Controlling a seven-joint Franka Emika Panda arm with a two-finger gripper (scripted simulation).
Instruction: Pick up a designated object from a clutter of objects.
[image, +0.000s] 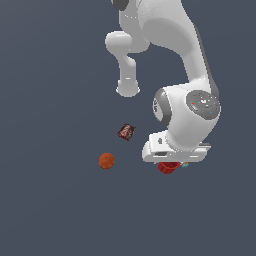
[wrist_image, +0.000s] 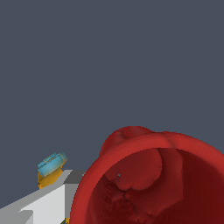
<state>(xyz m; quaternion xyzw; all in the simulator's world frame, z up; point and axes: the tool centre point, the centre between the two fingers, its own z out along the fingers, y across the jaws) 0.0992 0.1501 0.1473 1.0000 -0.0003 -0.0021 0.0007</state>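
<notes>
Though half hidden under the pincer (image: 172, 161) (grip state unclear), red cup (wrist_image: 148, 183), hollow mouth toward wrist camera.

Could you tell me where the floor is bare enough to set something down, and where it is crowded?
Bare floor lies to the exterior view's left of the orange ball and below it. The gap between the ball and the dark red packet is narrow. It is crowded under the hand, where the red cup and a yellow-and-blue piece sit close together.

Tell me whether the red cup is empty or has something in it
Empty, as far as visible: the wrist view looks into the red cup and shows only its own red inner walls. Its deepest part is cropped.
</notes>
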